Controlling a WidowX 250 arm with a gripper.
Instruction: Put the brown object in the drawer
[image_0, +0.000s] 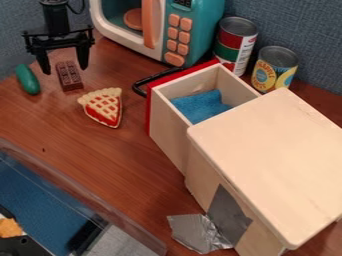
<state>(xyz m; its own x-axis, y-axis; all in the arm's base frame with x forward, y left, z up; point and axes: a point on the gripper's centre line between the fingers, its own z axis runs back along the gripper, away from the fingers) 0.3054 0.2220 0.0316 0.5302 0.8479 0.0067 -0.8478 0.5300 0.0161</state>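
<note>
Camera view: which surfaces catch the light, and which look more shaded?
In the camera view, small bright glints on the crumpled silver tape; the wooden cabinet's broad top pale and brightly lit, its side darker; in the same view, the outer side wall of the open drawer also duller than that top.

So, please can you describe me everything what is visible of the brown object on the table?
The brown object looks like a toy chocolate bar: a small, oblong block with raised segments on top and a slight shine, perhaps plastic. It lies flat on the wooden table, outside the drawer, its long side pointing roughly toward the camera. The green object is to its left in the picture, the pie slice nearer the camera. The open gripper hangs at its far end; whether they touch, I cannot tell.
</note>
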